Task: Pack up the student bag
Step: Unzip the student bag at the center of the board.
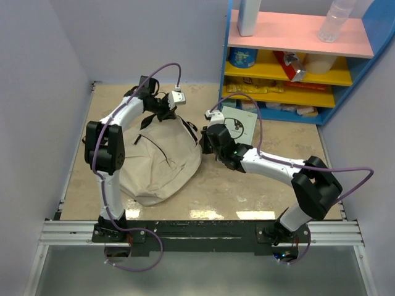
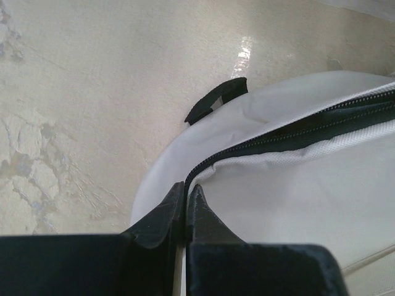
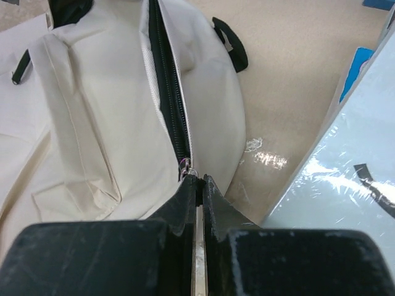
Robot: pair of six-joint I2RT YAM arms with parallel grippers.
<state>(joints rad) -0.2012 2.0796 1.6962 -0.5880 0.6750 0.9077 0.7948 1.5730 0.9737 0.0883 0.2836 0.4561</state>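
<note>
The student bag (image 1: 157,166) is a large beige backpack lying on the table, with its black zipper (image 3: 171,111) partly open along the top. My left gripper (image 1: 165,113) is at the bag's far end, shut on the fabric edge beside the zipper (image 2: 185,188). My right gripper (image 1: 204,144) is at the bag's right side, shut on the small metal zipper pull (image 3: 190,169). A flat white book (image 1: 239,123) in clear wrap lies just right of the bag and also shows in the right wrist view (image 3: 345,185).
A blue shelf unit (image 1: 296,55) with yellow and pink shelves holding bottles and packets stands at the back right. Pale walls close in the left and back sides. A black carry loop (image 2: 216,98) sticks out at the bag's top.
</note>
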